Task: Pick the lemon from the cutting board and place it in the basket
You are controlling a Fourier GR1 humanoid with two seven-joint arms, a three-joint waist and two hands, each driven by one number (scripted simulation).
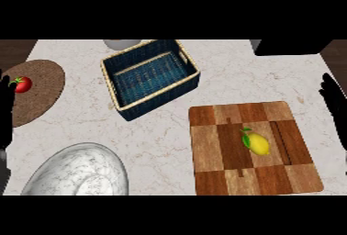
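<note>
While the lemon (257, 143) lies untouched on the cutting board (252, 148), well apart from the basket (150, 78), the straight-fingered right hand (333, 106) should be lowered over it and curled around its middle, the left hand (5, 114) resting open.

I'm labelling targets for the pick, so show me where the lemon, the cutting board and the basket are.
lemon (258, 143), head view, middle of its yellow body
cutting board (211, 170), head view, bare wood at lower left
basket (119, 97), head view, left rim

White bowl (81, 172) and grey object (122, 43), both edge-cropped.
</note>
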